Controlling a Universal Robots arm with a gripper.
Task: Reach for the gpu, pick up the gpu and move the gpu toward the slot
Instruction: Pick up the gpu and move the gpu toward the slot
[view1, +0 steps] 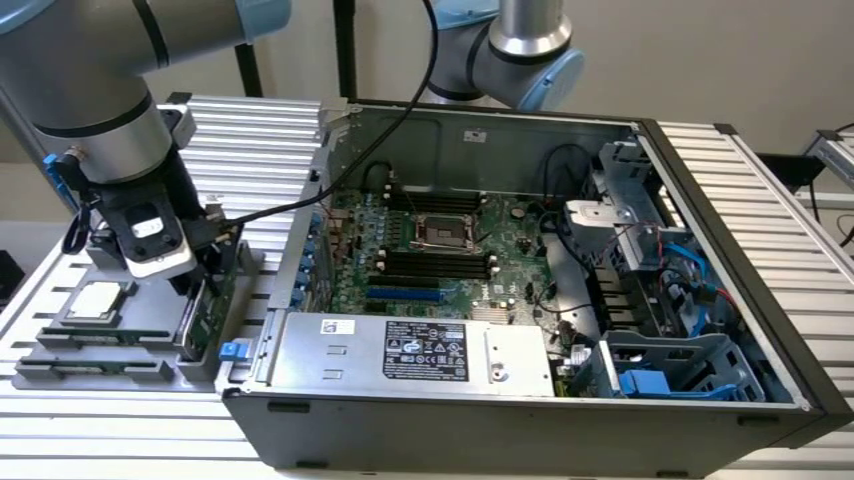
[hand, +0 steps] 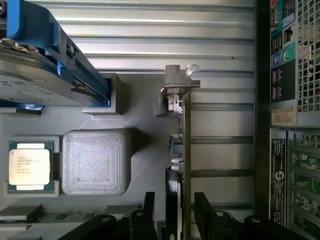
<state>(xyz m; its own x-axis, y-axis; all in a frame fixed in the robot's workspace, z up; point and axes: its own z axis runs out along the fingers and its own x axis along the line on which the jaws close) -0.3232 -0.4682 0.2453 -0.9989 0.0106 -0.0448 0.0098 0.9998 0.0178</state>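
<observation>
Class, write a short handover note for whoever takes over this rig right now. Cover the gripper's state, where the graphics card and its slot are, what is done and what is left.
Gripper: open, low over the grey holder, with one finger on each side of the graphics card and not closed on it.
Graphics card: stands on edge in the holder, silver bracket at one end, outside the computer case.
Slot: the blue slot on the board inside the open case has nothing in it.
Done: the reach.
Left: the grasp, the lift and the move toward the slot.
</observation>
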